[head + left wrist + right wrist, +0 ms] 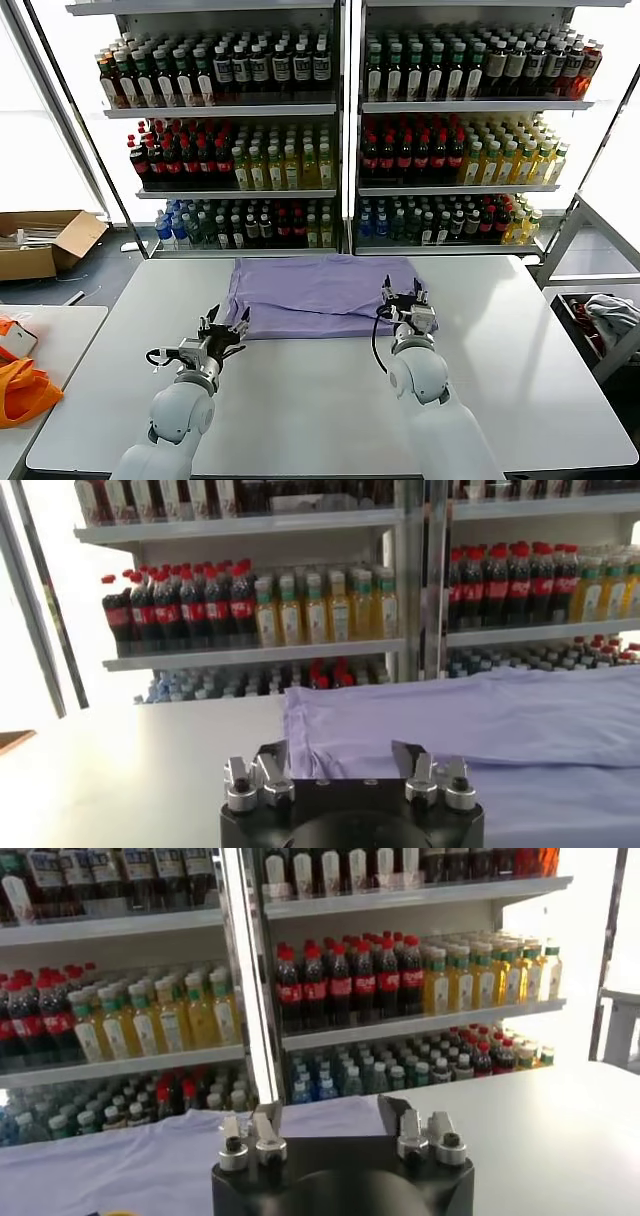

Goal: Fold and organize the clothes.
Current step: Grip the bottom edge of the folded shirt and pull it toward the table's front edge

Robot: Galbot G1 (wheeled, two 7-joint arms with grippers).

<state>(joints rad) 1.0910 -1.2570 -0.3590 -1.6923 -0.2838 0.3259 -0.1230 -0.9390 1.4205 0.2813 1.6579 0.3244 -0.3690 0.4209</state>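
On the white table (520, 340) before me, the lavender T-shirt (320, 295) lies folded flat toward the far edge. My left gripper (224, 327) hovers at its near left corner, fingers spread wide and holding nothing. My right gripper (403, 297) sits at the near right corner, also open and empty. Behind the table, the shelves (345, 108) hold rows of bottled drinks (250, 65). At my far left, a cardboard box (45, 240) sits open on the floor; its contents are unclear.
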